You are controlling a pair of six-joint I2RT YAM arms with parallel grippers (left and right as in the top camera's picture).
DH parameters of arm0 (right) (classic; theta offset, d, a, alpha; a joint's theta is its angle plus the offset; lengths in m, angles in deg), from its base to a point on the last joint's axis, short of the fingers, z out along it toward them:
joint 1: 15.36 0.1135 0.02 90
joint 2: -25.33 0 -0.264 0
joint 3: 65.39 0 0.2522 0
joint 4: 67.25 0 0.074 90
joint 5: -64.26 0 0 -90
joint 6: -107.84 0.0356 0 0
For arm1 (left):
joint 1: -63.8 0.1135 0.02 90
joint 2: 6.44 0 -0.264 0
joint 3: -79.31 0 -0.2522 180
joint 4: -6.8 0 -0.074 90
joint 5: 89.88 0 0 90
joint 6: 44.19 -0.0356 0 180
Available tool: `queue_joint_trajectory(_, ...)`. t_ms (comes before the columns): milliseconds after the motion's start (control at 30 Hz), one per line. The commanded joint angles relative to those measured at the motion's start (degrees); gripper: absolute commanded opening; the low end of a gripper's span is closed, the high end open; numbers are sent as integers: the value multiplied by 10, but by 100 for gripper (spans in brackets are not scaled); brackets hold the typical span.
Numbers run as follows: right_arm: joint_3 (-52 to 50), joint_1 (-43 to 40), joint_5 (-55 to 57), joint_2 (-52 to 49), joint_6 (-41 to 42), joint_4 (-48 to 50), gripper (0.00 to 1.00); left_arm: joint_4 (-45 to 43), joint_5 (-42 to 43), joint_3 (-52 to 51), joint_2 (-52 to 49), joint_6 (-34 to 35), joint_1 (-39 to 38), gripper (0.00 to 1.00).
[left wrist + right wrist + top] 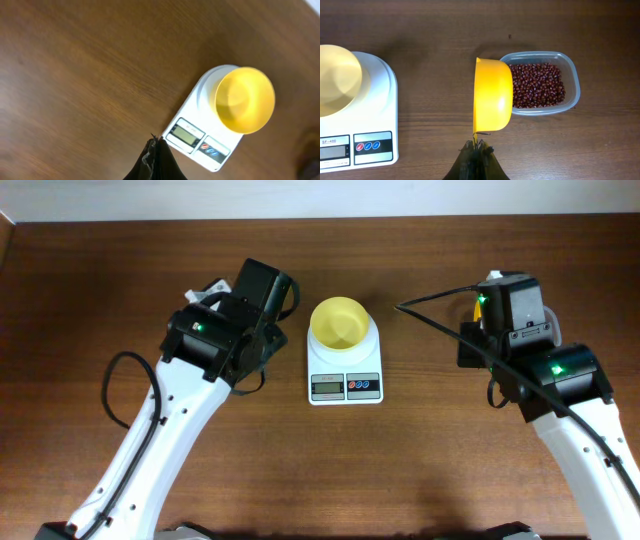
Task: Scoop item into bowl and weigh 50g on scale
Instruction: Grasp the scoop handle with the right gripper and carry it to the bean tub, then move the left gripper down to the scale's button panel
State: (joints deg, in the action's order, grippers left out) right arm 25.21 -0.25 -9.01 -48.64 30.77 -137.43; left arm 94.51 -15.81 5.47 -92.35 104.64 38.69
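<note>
Table: A dark wooden table (pixel 100 280) filled the overhead view and carried everything else.
Left arm: The white and black left arm (pixel 160 440) reached in from the near left corner, its wrist ending just left of the scale.
Right arm: The right arm (pixel 590 430) came in from the near right corner, its wrist well to the right of the scale and covering the tub from above.
Scale: The white digital kitchen scale (pixel 344 385) stood at the middle of the table between the two arms, its grey display and red and blue buttons on the near edge.
Tub: A clear rounded-rectangular plastic tub (pixel 572 80) sat on the wood to the right of the scale, apart from it.
Scoop: A deep yellow scoop (pixel 492 100) hung tipped on its side over the tub's left end.
Bowl: The pale-yellow bowl (pixel 340 323) stood upright on the scale's round platform, its inside plain yellow.
Right gripper: The right gripper (pixel 479 146) was clamped on the scoop's thin handle.
Left gripper: The left gripper (pixel 158 145) was closed with its fingertips pressed together and nothing between them, above bare wood near the scale's display corner.
Beans: The small red-brown beans (pixel 540 82) lay heaped inside the tub.
</note>
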Motion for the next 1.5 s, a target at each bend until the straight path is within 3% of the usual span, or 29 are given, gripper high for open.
queue_joint_trajectory(0,13,2,13,11,0,2,4,-2,11,5,5,-35,-10,0)
queue_joint_trajectory(133,13,2,13,11,10,3,4,-30,11,4,-34,-8,-56,0)
queue_joint_trajectory(267,13,2,20,11,10,3,4,-39,12,4,-89,65,-96,0)
queue_joint_trajectory(467,13,1,34,11,10,14,4,-69,20,4,-115,71,-113,0)
queue_joint_trajectory(667,13,-3,35,9,11,28,4,-84,-105,4,-152,83,-150,0)
queue_joint_trajectory(767,13,-61,23,9,42,28,4,-84,-110,4,-173,131,-179,0)
queue_joint_trajectory(967,13,-179,-108,9,35,29,4,-99,-111,4,-220,132,-184,0)
queue_joint_trajectory(1167,13,-189,-127,9,23,28,4,-130,-114,4,-283,135,-194,0)
queue_joint_trajectory(1300,13,-189,-127,9,23,28,4,-140,-177,4,-290,156,-231,0)
queue_joint_trajectory(1467,13,-189,-127,9,23,28,4,-146,-184,4,-296,201,-279,0)
